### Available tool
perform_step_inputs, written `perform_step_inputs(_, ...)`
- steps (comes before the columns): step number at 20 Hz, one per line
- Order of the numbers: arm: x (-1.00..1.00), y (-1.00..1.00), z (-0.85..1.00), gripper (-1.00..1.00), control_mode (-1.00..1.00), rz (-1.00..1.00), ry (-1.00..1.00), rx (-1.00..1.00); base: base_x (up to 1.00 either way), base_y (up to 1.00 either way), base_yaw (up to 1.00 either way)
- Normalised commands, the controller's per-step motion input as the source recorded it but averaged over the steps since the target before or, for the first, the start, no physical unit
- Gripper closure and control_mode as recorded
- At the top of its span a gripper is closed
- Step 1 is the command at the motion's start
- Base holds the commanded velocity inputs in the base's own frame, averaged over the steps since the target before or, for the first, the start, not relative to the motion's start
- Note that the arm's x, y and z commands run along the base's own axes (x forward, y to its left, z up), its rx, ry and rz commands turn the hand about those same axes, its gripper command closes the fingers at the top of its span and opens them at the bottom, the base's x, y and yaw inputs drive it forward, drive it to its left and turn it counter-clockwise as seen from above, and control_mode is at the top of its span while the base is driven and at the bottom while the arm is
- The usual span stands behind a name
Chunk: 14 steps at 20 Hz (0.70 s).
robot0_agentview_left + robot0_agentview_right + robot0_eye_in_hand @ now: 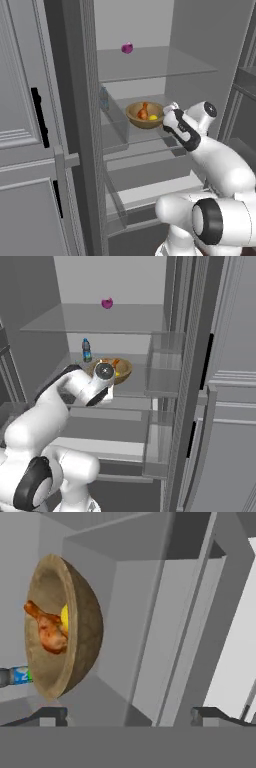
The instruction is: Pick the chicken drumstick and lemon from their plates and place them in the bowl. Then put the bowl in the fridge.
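- Sitting on a clear glass shelf inside the open fridge (pixel 150 62), the wooden bowl (pixel 144 115) holds the chicken drumstick (pixel 143 111) and the lemon (pixel 153 118).
- Hand view, rolled sideways: the claw (pixel 128 714) has its dark tips spread wide and holds nothing; the bowl lies off to one side, clear of both tips.
- A small blue water bottle (pixel 86 350) stands just beside the bowl; a pink fruit (pixel 107 303) rests on the shelf above.
- Judgement: the bowl seems delivered, so the step in hand is backing out.
- To do it well, draw the arm straight back, level, avoiding the bowl rim, the bottle and the door bins (pixel 162 363).
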Motion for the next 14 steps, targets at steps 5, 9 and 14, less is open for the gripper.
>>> perform_step_inputs(5,-1.0,0.14,0.46,-1.0,-1.0,0.02,0.01,-0.28,0.0,0.0,0.0)
perform_step_inputs(9,-1.0,0.01,0.06,-1.0,-1.0,0.15,0.09,-0.24,0.0,0.0,0.0)
perform_step_inputs(14,-1.0,0.0,0.0,-1.0,-1.0,0.11,0.01,-0.12,0.0,0.0,0.0)
